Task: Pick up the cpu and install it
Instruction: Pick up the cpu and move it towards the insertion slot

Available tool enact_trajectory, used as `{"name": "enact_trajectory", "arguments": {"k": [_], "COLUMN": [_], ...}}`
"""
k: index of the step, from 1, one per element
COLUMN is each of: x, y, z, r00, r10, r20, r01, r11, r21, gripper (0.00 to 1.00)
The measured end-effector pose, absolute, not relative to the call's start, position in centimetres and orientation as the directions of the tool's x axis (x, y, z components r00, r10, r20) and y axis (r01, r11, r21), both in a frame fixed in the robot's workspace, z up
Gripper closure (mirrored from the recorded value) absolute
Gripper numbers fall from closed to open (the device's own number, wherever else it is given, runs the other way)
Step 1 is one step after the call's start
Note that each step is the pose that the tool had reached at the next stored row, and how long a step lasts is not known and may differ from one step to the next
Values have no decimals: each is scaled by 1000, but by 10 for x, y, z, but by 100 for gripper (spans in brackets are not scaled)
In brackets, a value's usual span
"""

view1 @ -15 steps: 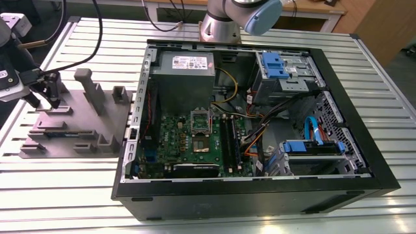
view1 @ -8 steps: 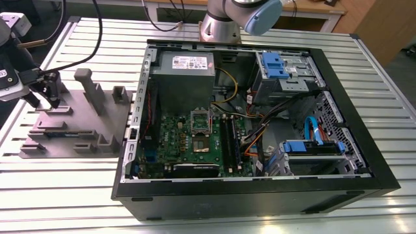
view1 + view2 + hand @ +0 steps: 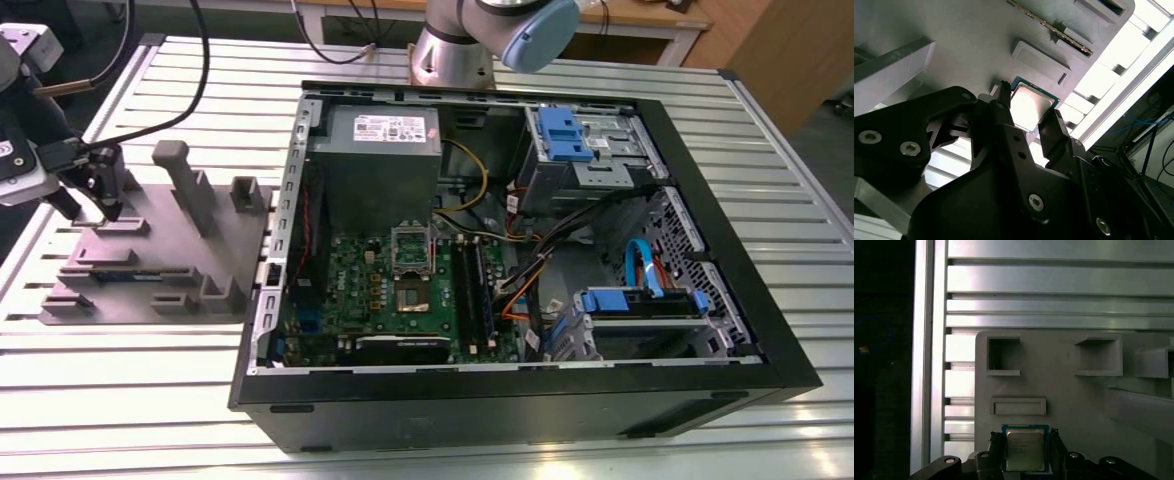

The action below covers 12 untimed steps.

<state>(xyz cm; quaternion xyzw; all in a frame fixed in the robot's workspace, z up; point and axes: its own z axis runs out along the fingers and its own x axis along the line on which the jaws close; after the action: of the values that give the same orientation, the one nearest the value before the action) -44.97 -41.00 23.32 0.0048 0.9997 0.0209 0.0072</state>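
Observation:
The cpu (image 3: 1025,450) is a small square chip with a shiny silver top (image 3: 1030,104). It is held at the grey fixture plate (image 3: 147,262), which is at the exterior view's left. My gripper (image 3: 94,205) reaches down over that plate. In both wrist views its two black fingers (image 3: 996,444) press against opposite edges of the chip, so the gripper (image 3: 1025,446) (image 3: 1029,119) is shut on it. I cannot tell whether the chip has left the plate. The green motherboard (image 3: 387,275) with its open socket (image 3: 411,297) lies inside the computer case (image 3: 747,330).
The fixture plate carries raised grey blocks and posts (image 3: 180,175) and several pockets (image 3: 1003,356). The slatted metal table (image 3: 134,400) runs around it. In the case are a grey power supply (image 3: 380,150), blue drive brackets (image 3: 567,130) and cable bundles (image 3: 534,270).

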Motion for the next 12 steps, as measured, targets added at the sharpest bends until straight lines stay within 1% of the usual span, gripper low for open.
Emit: {"name": "enact_trajectory", "arguments": {"k": [12], "x": [-450], "y": [-410], "z": [236], "r00": [-1000], "r10": [10], "r20": [-14], "r01": [9], "r11": [999], "r21": [42], "gripper": [53]}}
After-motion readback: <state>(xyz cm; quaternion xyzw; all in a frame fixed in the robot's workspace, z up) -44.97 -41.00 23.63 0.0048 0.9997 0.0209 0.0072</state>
